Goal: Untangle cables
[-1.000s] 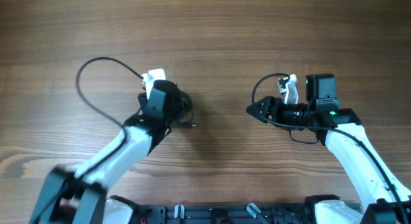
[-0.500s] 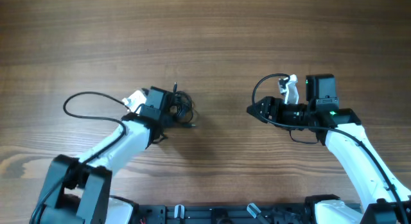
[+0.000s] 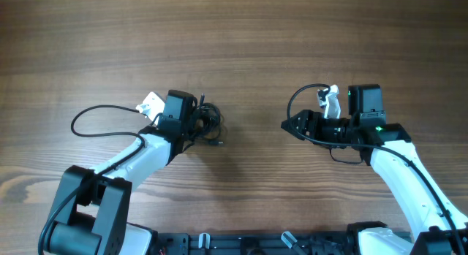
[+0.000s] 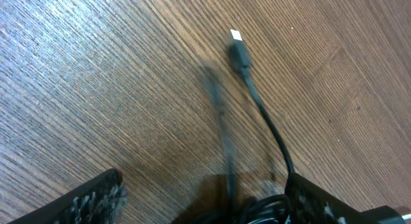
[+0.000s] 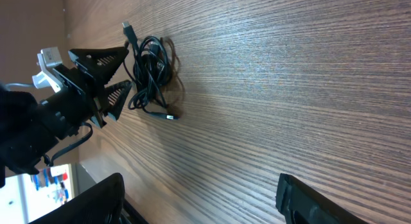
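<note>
- Just ahead of the left gripper point(image 3: 194, 120), the cables point(image 3: 210, 123) lie on the table point(image 3: 241, 43) as one small dark knot of thin black wire.
- In the left wrist view the bulk of the knot point(image 4: 257, 208) sits low between the two fingers, close to the palm. One strand runs away from the gripper and ends in a small plug point(image 4: 236, 39).
- From the right wrist view, a second plug point(image 5: 169, 117) pokes out of the knot point(image 5: 151, 67) on the side toward the right arm.
- The left gripper's fingers point(image 5: 96, 56) are spread apart on either side of the knot's near edge. They do not look to be pinching any wire.
- The right gripper point(image 3: 287, 125) hangs well apart from the knot with its tip pointed toward it. Its fingers point(image 5: 96, 198) are also spread, with nothing between them.
- The step in hand appears to be the first grasp, since no strand has been separated from the bunch.
- The next move likely calls for the left fingers to pinch one part of the knot and pin it.
- The right gripper would then come across to take a free plug end and draw it outward.
- The wire is very thin, so a loose pinch could drag the whole knot instead of one strand.
</note>
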Available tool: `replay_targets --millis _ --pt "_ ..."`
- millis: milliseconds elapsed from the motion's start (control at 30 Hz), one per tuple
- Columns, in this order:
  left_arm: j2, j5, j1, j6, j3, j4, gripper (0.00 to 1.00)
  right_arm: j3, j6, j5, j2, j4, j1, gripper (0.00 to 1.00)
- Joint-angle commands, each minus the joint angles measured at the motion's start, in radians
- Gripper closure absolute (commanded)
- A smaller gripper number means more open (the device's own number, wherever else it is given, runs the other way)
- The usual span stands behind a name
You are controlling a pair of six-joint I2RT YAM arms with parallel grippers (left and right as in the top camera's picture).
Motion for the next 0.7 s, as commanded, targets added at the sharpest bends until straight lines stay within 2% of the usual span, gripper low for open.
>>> replay_targets --millis 0,33,133,167,233,400,500,567,667 --pt "0.016 0.029 0.003 0.069 -0.01 0.003 0.16 -0.002 -0.01 0.01 -0.014 0.003 0.002 0.22" --pt "0.016 0.05 0.003 0.108 -0.01 0.004 0.16 -0.002 -0.01 0.01 -0.014 0.003 0.002 0.22" --pt "0.016 0.147 0.003 0.329 -0.01 0.016 0.16 -0.002 -0.01 0.01 -0.014 0.003 0.002 0.22" --pt "0.016 0.136 0.004 0.355 -0.01 -0.002 0.16 -0.002 -0.01 0.01 -0.014 0.003 0.002 0.22" --pt "0.009 0.069 0.019 0.306 -0.01 -0.006 0.0 -0.002 -0.01 0.01 -0.014 0.003 0.002 0.22" --pt "-0.133 0.057 0.068 0.26 -0.004 0.008 0.0 -0.002 -0.01 0.01 -0.014 0.002 0.002 0.22" --pt "-0.21 0.011 0.086 0.024 -0.005 -0.131 0.0 -0.002 -0.01 0.01 -0.014 0.003 0.002 0.22" --pt "-0.215 0.039 0.087 0.006 -0.005 -0.16 0.0 -0.002 -0.01 0.01 -0.014 0.003 0.002 0.22" --pt "-0.203 0.071 0.088 0.047 -0.005 -0.269 0.02 -0.002 -0.011 0.01 -0.014 0.003 0.002 0.22"
